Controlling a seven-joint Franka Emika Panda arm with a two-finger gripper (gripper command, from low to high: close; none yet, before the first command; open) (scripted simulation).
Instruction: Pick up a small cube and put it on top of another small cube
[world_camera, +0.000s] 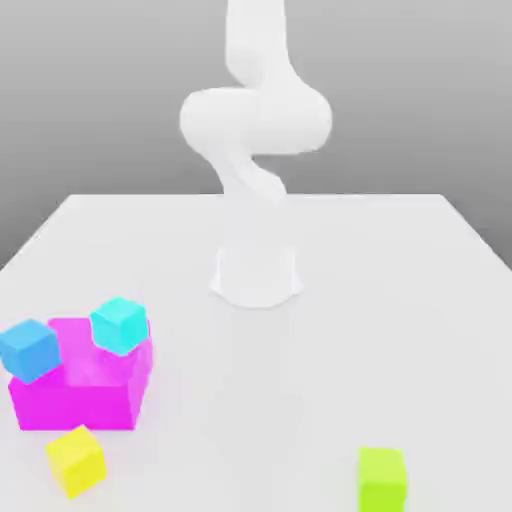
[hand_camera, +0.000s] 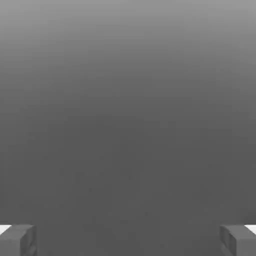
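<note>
The small lime-green cube (world_camera: 381, 479) sits on the white table (world_camera: 400, 300) near its front edge, toward the exterior view's right. Nothing touches it. In the hand view my gripper (hand_camera: 128, 240) is open, its two grey fingertips (hand_camera: 17, 240) far apart with nothing between them and plain grey background beyond. The white arm (world_camera: 255, 120) rises from its base (world_camera: 257, 270) at the table's middle and bends upward out of the exterior view.
A large magenta block (world_camera: 85, 385) stands at the front on the exterior view's left, with a cyan cube (world_camera: 120, 325) on top. A blue cube (world_camera: 30, 349) is at its left corner. A yellow cube (world_camera: 76, 459) lies in front of it.
</note>
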